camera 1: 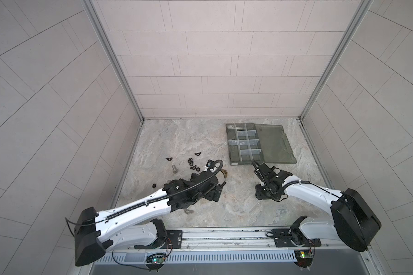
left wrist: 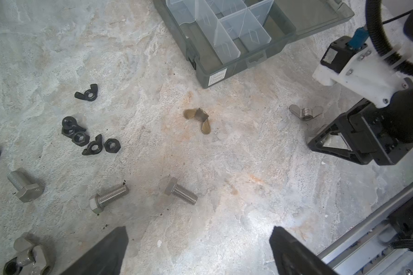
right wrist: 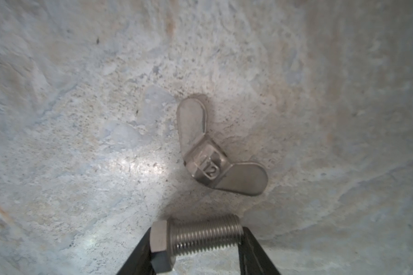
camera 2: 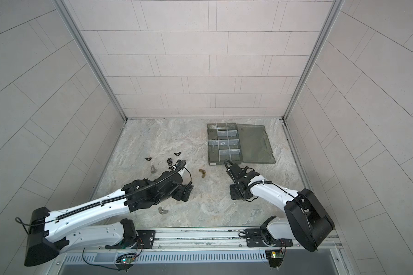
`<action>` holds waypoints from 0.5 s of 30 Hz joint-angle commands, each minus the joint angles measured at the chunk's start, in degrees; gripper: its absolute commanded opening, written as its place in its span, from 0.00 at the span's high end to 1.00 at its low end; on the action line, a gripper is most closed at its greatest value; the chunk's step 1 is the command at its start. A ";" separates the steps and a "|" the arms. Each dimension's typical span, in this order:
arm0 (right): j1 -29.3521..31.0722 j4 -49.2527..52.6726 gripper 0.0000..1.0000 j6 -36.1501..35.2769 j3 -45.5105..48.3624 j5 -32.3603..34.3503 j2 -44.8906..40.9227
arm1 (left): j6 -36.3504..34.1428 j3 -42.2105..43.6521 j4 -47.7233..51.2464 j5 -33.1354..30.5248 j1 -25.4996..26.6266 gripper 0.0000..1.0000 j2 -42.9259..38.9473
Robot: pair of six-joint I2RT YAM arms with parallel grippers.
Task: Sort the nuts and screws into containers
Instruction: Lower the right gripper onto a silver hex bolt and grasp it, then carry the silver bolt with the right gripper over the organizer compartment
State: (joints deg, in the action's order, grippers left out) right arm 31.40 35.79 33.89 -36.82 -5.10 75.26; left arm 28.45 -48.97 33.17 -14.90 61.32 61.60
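My right gripper [right wrist: 197, 240] is shut on a silver screw [right wrist: 196, 234], one finger on its hex head and the other on its threaded tip, low over the stone table. A silver wing nut [right wrist: 212, 154] lies just ahead of it. My left gripper [left wrist: 198, 238] hangs open over bare table with nothing between its fingers. Three screws [left wrist: 181, 192] [left wrist: 107, 197] [left wrist: 25, 188] lie before it. Black nuts [left wrist: 81, 135] cluster beyond them, and a brass wing nut [left wrist: 199, 119] lies alone. The containers are the compartments of the smoky-grey organizer box [camera 1: 235, 157] at the back right.
The box's lid [camera 1: 277, 142] lies open flat to its right. A small silver piece [camera 1: 242, 143] sits in a middle compartment. More silver wing nuts [left wrist: 29, 257] lie near my left arm. Tiled walls enclose the table on three sides, and a metal rail [camera 1: 224, 235] runs along the front.
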 commanded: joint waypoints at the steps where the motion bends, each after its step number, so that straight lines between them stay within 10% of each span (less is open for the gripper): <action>1: 0.02 2.72 0.65 0.30 -1.93 -0.01 -1.81 | -0.75 -1.93 1.10 -1.19 0.20 0.00 -0.52; 15: -0.15 7.45 0.67 -1.40 -11.11 2.62 -2.15 | -1.64 -4.73 2.60 -2.12 0.12 0.00 1.65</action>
State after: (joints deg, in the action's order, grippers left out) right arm 31.40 41.12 33.15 -45.25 -4.86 72.99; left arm 27.79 -51.68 34.17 -15.79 61.30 62.63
